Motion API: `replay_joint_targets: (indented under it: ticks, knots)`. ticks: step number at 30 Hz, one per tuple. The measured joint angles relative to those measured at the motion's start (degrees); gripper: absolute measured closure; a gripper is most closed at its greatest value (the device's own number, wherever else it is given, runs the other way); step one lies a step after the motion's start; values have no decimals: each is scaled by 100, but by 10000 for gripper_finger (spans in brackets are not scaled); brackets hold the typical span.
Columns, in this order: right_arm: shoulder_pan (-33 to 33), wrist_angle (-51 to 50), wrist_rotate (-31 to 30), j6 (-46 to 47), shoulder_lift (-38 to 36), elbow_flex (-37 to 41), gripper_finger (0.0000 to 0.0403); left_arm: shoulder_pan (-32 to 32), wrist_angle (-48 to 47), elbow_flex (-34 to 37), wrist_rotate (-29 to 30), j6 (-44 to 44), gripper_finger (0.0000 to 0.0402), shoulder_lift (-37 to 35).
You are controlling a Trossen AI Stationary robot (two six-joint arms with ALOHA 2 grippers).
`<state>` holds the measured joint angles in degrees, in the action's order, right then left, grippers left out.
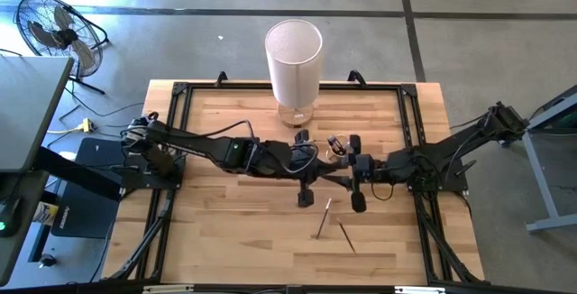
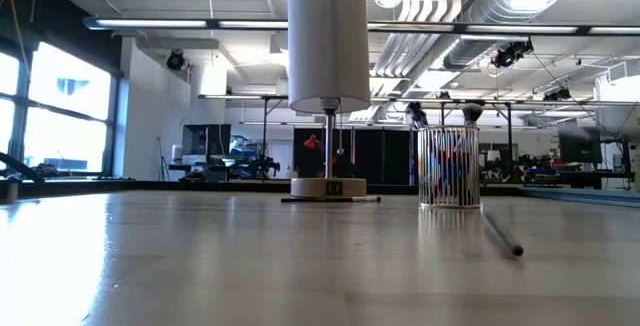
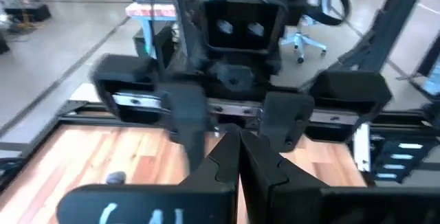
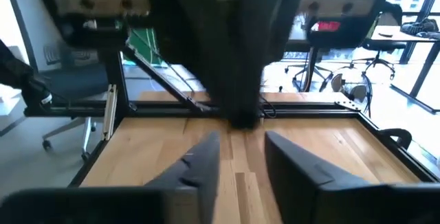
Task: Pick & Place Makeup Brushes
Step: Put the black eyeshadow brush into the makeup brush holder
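Both grippers meet mid-table before the lamp (image 1: 294, 59): left gripper (image 3: 238, 157) closed empty, right gripper (image 4: 242, 157) open; two brushes (image 1: 323, 218) on the near side, plank table (image 1: 225, 231) bare toward its edges

- a wooden tabletop (image 1: 234, 231) with a black frame running along its edges.
- a tall white cylinder (image 1: 293, 55) on a thin stem and a flat base stands at the tabletop's far edge, near the middle.
- a clear cup (image 2: 448, 168) stands just beside that base in the low view.
- a black floor fan (image 1: 56, 32) stands on the grey concrete floor beyond the tabletop's far left corner.
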<state>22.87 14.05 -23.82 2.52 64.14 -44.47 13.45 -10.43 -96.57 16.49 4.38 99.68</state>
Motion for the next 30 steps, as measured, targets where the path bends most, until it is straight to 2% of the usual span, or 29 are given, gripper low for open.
replay_joint_targets:
  ticks: [4,5,9,11,17,22,25,28,30]
  knots:
    - [0,-358,22,-4,-24,0,381,-2,-20,0,91,-17,401,0]
    - [2,-521,19,19,-46,0,391,-2,-41,0,97,-20,401,0]
    - [2,-1436,-301,766,-234,-2,383,0,-261,0,102,-22,401,0]
    - [0,-2084,-336,1189,-379,-2,392,0,-452,0,103,-18,401,0]
    - [4,-3853,-182,2667,-775,-4,400,0,-1235,0,113,745,401,0]
    - [212,-4469,-34,3343,-766,-4,402,0,-2335,74,-9,1104,401,-5]
    - [477,-4507,-143,3765,-690,-4,402,4,-2253,547,-291,1134,401,-29]
    - [731,-4510,-375,4282,-605,-4,402,11,-2281,1260,-170,1345,401,-323]
    - [865,-4507,-433,4628,-537,-4,402,7,-1852,1804,-122,1446,401,-662]
